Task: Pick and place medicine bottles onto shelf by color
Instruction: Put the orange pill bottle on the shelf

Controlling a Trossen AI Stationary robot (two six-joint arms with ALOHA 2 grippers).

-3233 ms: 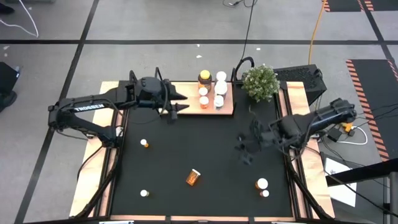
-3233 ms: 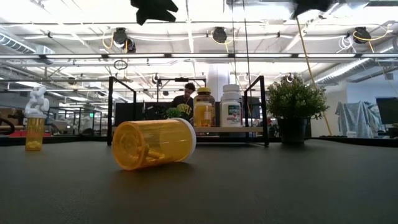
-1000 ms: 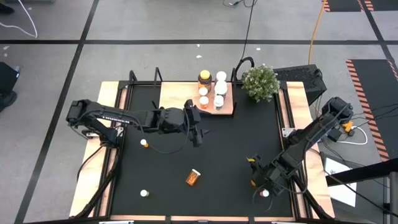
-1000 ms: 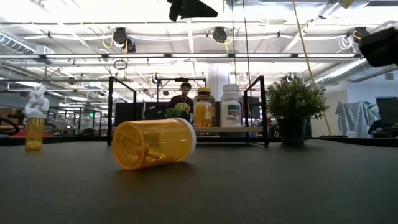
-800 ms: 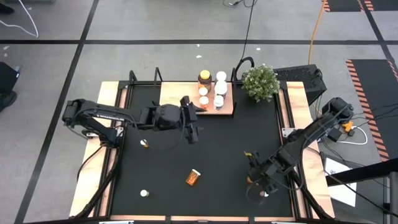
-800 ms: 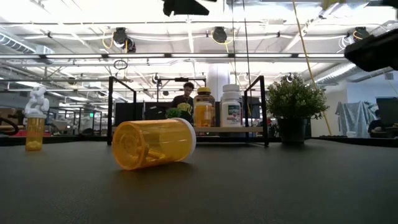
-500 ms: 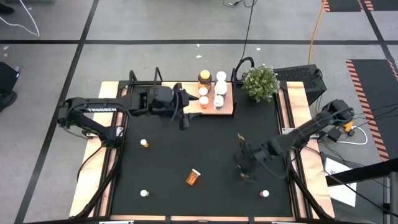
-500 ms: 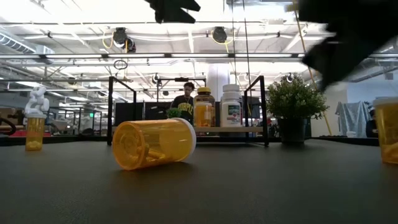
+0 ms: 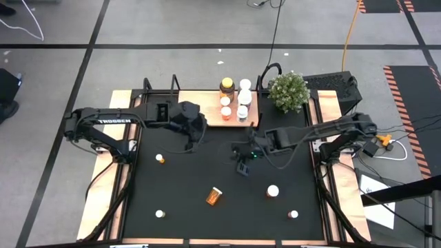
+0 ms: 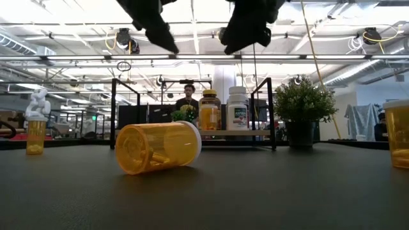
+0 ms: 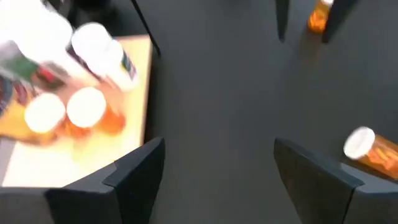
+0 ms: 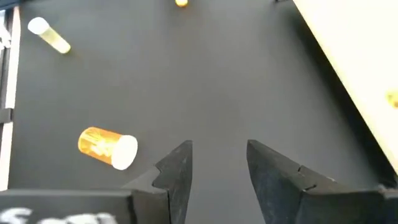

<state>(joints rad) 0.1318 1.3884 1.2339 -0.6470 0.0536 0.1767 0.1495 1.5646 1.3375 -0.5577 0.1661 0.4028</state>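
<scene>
1. Progress: approx. six bottles stand on the light-wood shelf with black posts, amber column beside white column. Five left on the black desk, well apart.
2. Nearest leftover: orange cylindrical bottle w/ white cap, lying on its side, mid-desk.
3. Left end effector: just off the shelf front, spread, empty.
4. Right end effector: mid-desk, fingers apart, nothing pinched.

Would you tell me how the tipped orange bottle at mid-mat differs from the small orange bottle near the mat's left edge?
The tipped orange bottle lies on its side; the small orange bottle stands upright. The tipped one looks wider in the low view, the small one slimmer. The tipped one lies nearer the mat's front edge. Both are orange with white caps, and neither is on the shelf.
</scene>
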